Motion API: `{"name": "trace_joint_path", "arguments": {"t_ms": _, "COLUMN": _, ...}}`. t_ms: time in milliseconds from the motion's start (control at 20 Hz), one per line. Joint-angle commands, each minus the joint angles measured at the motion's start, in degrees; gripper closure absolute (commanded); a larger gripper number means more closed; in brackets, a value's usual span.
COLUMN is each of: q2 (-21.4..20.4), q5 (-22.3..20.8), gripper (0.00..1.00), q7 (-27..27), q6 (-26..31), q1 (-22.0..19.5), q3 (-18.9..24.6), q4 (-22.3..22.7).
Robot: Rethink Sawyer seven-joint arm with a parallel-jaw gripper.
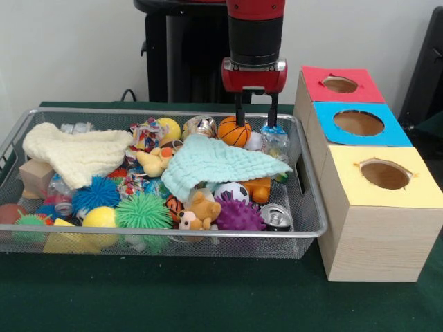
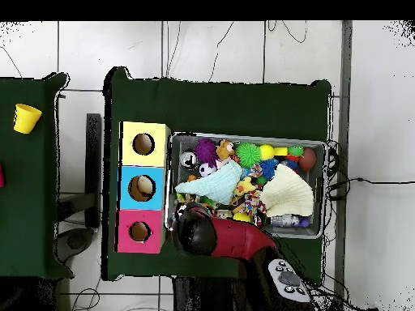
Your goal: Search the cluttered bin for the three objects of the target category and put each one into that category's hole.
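Note:
The wire mesh bin is full of toys. My gripper hangs over its back right corner with the fingers apart and nothing between them. A crushed clear bottle with a blue label lies just under the right finger. An orange basketball sits under the left finger. Another clear bottle lies at the back left and one more at the left, half buried. The blue-surround hole is the middle box, right of the bin. In the overhead view the arm hides the gripper; the blue hole shows something pale inside.
A red-surround hole and a yellow-surround hole flank the blue one. A mint cloth and a cream cloth cover parts of the bin. Shiny cans, spiky balls and plush toys fill the rest.

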Motion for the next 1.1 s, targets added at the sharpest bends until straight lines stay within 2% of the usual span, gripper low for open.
{"name": "trace_joint_path", "arguments": {"t_ms": 50, "q2": 1.52, "q5": 4.22, "gripper": 0.00, "q7": 12.18, "q6": -0.94, "q1": 0.98, "q3": 3.02, "q4": -1.56}}
{"name": "trace_joint_path", "arguments": {"t_ms": 300, "q2": -0.21, "q5": 5.83, "gripper": 0.00, "q7": 13.72, "q6": 0.28, "q1": 3.62, "q3": 1.01, "q4": 0.58}}
{"name": "trace_joint_path", "arguments": {"t_ms": 750, "q2": 1.30, "q5": 5.17, "gripper": 0.00, "q7": 14.20, "q6": -5.71, "q1": 6.92, "q3": -2.38, "q4": 4.67}}
{"name": "trace_joint_path", "arguments": {"t_ms": 1100, "q2": 2.42, "q5": 1.89, "gripper": 0.00, "q7": 11.32, "q6": -8.94, "q1": 3.59, "q3": -2.88, "q4": 7.32}}
